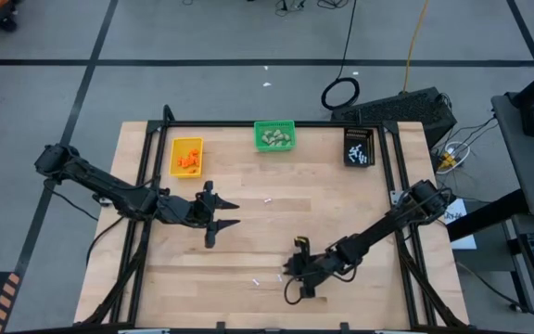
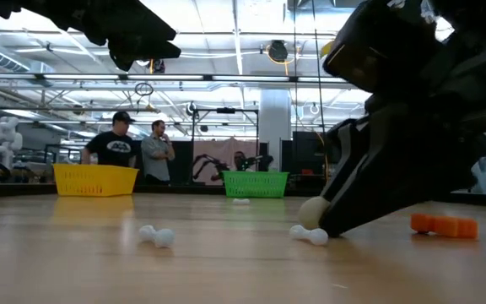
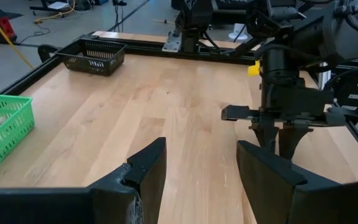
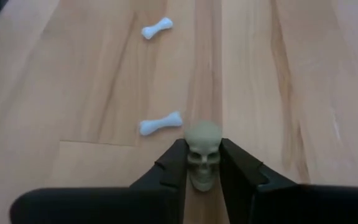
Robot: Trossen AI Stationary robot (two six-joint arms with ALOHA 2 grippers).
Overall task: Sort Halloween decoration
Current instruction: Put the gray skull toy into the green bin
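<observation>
A small beige-grey skull (image 4: 202, 152), one piece of the Halloween decoration, sits between the fingers of my right gripper (image 4: 202, 169), low over the table's near middle (image 1: 292, 269). In the low view the skull (image 2: 313, 211) shows as a pale lump at the dark fingertips. Two white bones (image 4: 160, 123) (image 4: 157, 28) lie flat on the wood just beyond it. An orange piece (image 2: 444, 225) lies on the table nearby. My left gripper (image 1: 233, 213) hangs open above the table's left middle, its fingers (image 3: 148, 168) spread over bare wood. My right gripper pinches the skull by its two sides (image 4: 194, 163) between both fingers. The fingers slant down from the table's right. The skull's crown (image 4: 204, 134) pokes out past the fingertips, face toward the wrist camera. Whether it rests on the wood or hangs just clear, I cannot tell.
Three bins stand along the far edge: yellow (image 1: 186, 156) with orange pieces, green (image 1: 274, 136) with beige lumps, black (image 1: 359, 147) with white pieces. A single white piece (image 1: 269, 199) lies mid-table. People stand in the room beyond the table.
</observation>
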